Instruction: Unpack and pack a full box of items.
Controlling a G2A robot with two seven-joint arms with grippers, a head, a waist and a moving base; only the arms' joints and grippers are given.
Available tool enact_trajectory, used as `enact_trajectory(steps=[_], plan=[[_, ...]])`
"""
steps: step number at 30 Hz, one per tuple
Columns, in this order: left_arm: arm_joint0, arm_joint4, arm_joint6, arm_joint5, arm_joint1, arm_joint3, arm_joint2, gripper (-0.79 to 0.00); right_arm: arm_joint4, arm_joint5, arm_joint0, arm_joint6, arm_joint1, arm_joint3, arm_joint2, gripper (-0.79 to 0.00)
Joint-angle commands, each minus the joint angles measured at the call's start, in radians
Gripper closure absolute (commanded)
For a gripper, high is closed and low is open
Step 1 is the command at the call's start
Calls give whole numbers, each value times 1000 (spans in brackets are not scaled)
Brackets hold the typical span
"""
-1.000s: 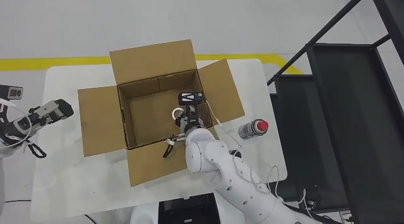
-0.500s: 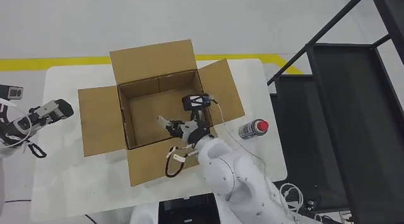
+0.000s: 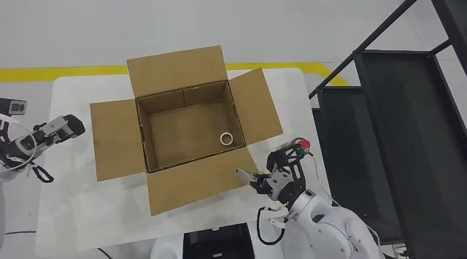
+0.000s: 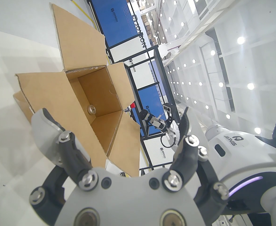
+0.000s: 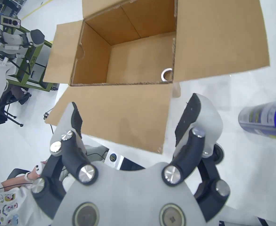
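At the far left edge of the white table (image 3: pixel 76 204), the left gripper (image 4: pixel 114 118) hangs with its fingers spread wide and nothing between them. It points toward the cardboard box (image 3: pixel 174 71) and sits well apart from it, off the tip of the left-hand flap.

Next comes the box itself, in the middle of the table, with all four flaps folded out flat or nearly so. Its inside is bare brown card except for one thing: a small white ring (image 3: pixel 226 138), shaped like a roll of tape. The ring lies flat on the box floor, near the right wall and toward the near right corner. From the left wrist view it shows as a pale disc low against that wall.

Right of the box, near the table's front edge, is the right gripper (image 5: pixel 135 105). Its fingers are parted and it holds nothing. It hovers just off the right corner of the near flap, between that flap and the spray can (image 5: pixel 261 119).

The can lies on its side on the table, just right of the box's right flap and apart from it. It has a blue and silver body and a red cap, and the right arm's wrist partly covers it from above.

Farthest right stands a black shelving rack (image 3: pixel 394 113), off the table, and a yellow line (image 3: pixel 58 73) crosses the floor behind.
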Motion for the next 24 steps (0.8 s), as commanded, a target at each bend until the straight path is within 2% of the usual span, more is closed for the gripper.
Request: enact_trajectory(steps=[1, 5, 7, 11, 20, 24], plan=[[0, 0, 0, 0, 0, 0, 0, -785, 35, -44, -50, -6, 6, 0, 49, -785], [0, 0, 0, 0, 0, 0, 0, -785, 33, -56, -127, -31, 14, 0, 123, -785], [0, 0, 0, 0, 0, 0, 0, -785, 10, -30, -159, -41, 16, 0, 148, -785], [0, 0, 0, 0, 0, 0, 0, -785, -53, 4, -192, -67, 19, 27, 141, -785], [0, 0, 0, 0, 0, 0, 0, -785, -274, 113, -112, -140, 18, 195, 12, -785], [0, 0, 0, 0, 0, 0, 0, -785, -302, 190, -43, -175, 12, 288, -41, -785]])
